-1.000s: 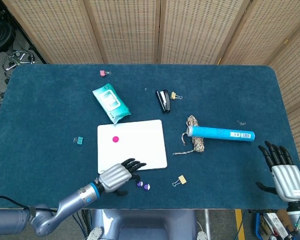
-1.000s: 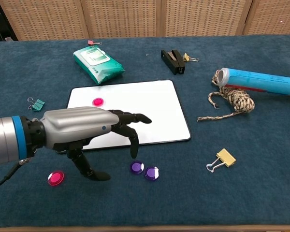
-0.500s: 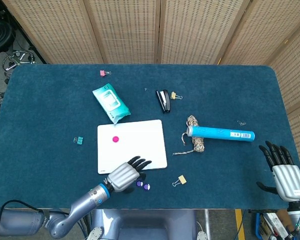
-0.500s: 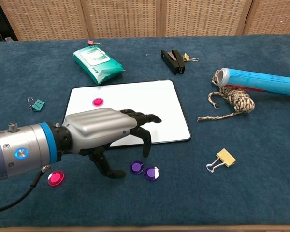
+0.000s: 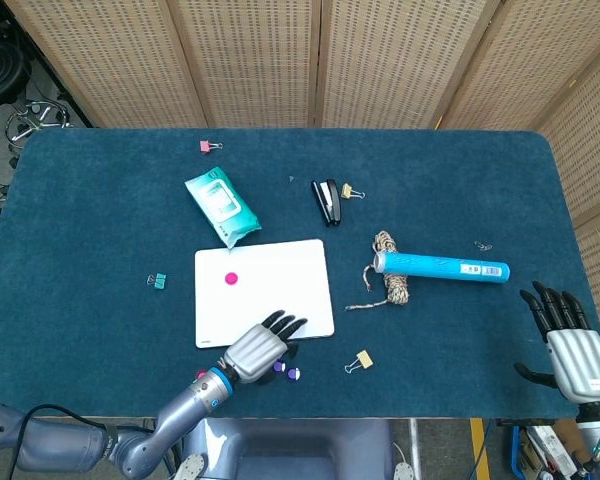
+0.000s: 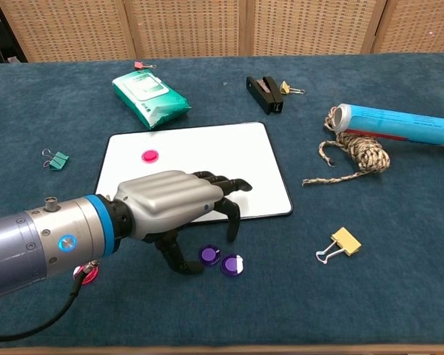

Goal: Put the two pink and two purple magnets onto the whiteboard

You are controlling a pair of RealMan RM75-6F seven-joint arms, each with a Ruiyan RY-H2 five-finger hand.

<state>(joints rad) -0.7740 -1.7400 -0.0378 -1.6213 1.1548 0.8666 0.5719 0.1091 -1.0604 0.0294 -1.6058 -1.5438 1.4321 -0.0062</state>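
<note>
1. At the near edge of the desk (image 6: pixel 399 310), I have moved the left robot hand (image 6: pixel 174 203) rightward over the last second; it now sits over the two purple magnets (image 6: pixel 220 260), its thumb tip just beside the left one.
2. Its fingers (image 6: pixel 229 194) are spread and curled downward, clamped on nothing. No magnet is gripped yet.
3. One pink magnet (image 6: pixel 149 156) already lies on the whiteboard (image 6: pixel 266 174). The second pink magnet (image 6: pixel 86 274) lies on the cloth, mostly hidden under the left forearm.
4. I judge that the shift means a purple magnet goes next; the task is about a quarter done.
5. The right robot hand (image 5: pixel 570 340) rests at the far right edge, fingers apart, holding nothing and unchanged.
</note>
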